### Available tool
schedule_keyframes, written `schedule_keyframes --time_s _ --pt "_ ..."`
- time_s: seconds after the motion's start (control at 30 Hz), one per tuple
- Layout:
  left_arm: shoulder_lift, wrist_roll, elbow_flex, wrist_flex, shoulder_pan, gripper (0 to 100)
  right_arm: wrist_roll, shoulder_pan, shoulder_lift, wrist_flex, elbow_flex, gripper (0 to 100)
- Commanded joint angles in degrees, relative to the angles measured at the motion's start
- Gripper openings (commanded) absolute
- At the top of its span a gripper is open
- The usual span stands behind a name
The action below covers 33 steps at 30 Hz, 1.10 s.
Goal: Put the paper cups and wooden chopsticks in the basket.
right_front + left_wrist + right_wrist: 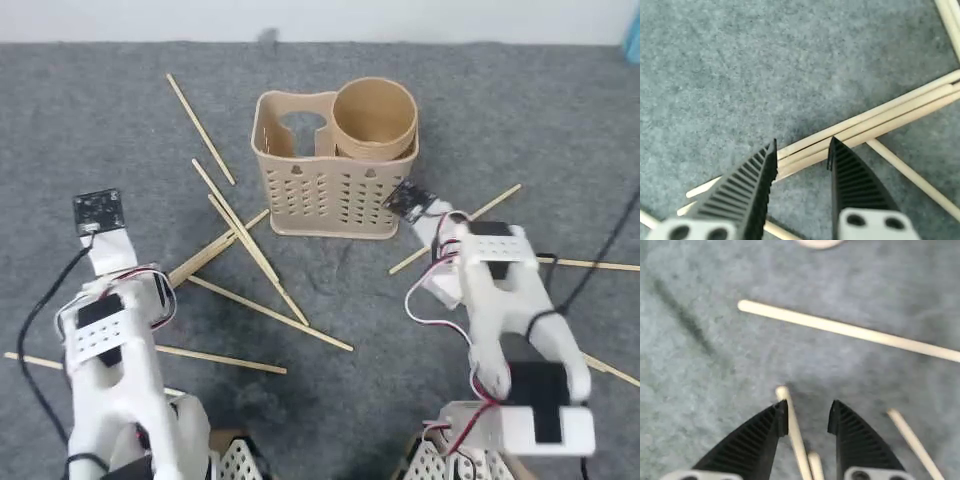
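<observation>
Chopstick bundle (865, 126) crosswise under left gripper (803, 145) — long axis approx. toward basket (320, 195).

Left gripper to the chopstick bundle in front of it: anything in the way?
Nothing visible. The left gripper is open, with the bundle of chopsticks showing in the gap past its tips and bare grey mat around. One separate chopstick angles off the bundle just outside one jaw, not between.

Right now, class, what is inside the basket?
In the high view, one paper cup stands upright in the basket's right side. The left side shows an unclear pale patch. The cup hides anything beneath it.
</observation>
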Motion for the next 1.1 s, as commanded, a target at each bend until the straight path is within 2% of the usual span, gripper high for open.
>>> schedule_keyframes --time_s 0.0,0.3,0.43,0.5,0.57,0.8,1.07 --pt "-2.1 -0.2 -1.3 -1.4 -0.3 16 1.8 -2.5 1.1 -1.7 -3.5 15.4" --pt "-2.7 -0.2 -0.7 -1.4 -0.2 16 1.8 -2.2 1.5 -1.8 -3.5 14.4" --pt "-2.7 -0.2 -0.7 -1.4 -0.4 16 1.8 -1.2 1.1 -1.9 -3.5 0.0" --pt "-2.7 -0.2 -0.7 -1.4 -0.4 16 1.8 0.8 1.0 -1.9 -3.9 2.6" --pt "-2.7 -0.2 -0.7 -1.4 -0.4 16 1.5 3.2 1.0 -1.2 -5.8 0.4" --pt "-2.7 -0.2 -0.7 -1.4 -0.3 16 1.4 11.4 -6.8 10.8 -13.5 0.8" --pt "-2.7 -0.2 -0.7 -1.4 -0.3 16 0.8 12.2 -31.3 24.7 -13.7 0.8"
